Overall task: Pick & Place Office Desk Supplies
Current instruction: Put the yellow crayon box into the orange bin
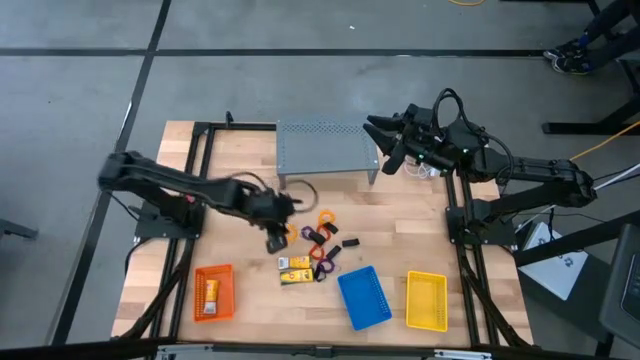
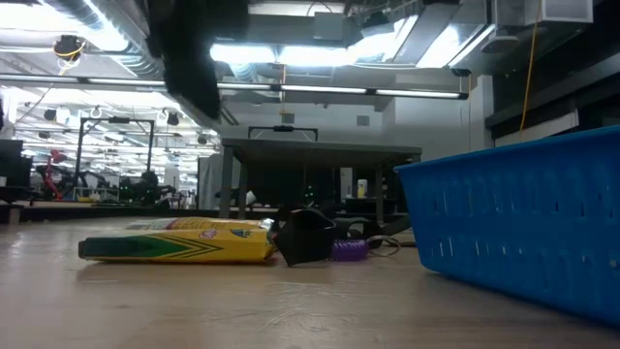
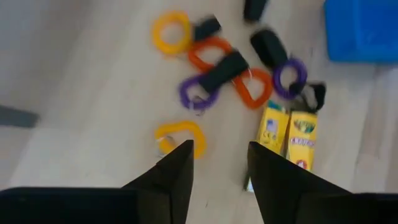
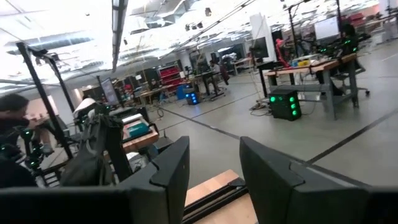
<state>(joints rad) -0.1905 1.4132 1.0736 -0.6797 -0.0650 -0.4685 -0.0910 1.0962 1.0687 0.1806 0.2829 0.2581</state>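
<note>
The desk supplies lie in a loose cluster on the wooden table. Two yellow-orange packets sit side by side, with black clips and orange loops, purple loops and yellow loops close by. My left gripper hovers open above the table at the cluster's left side, its fingertips next to a yellow loop. In the low view a packet, a clip and a purple loop rest flat. My right gripper waits open and raised by the shelf's right end.
Along the near edge stand an orange basket holding a packet, a blue basket and a yellow basket. A grey perforated shelf stands at the far edge. A person shows in the room beyond.
</note>
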